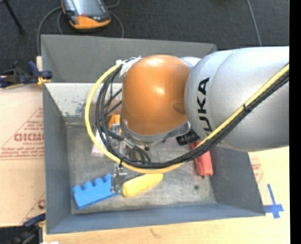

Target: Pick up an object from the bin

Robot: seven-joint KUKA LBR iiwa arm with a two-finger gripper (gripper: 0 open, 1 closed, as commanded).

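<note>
Orange wrist cover (153,95) is pointing straight down, presumably for a top grasp. The jaws, apart or together I cannot tell, are hovering at the bin's (54,156) 7 o'clock, between blue studded block (92,191) and yellow banana-shaped toy (141,183).

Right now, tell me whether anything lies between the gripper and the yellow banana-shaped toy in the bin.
Nothing visible does. The gripper is down at the end of the yellow banana-shaped toy that faces the blue brick, close beside both. The red thing lies apart, further right in the view.
</note>
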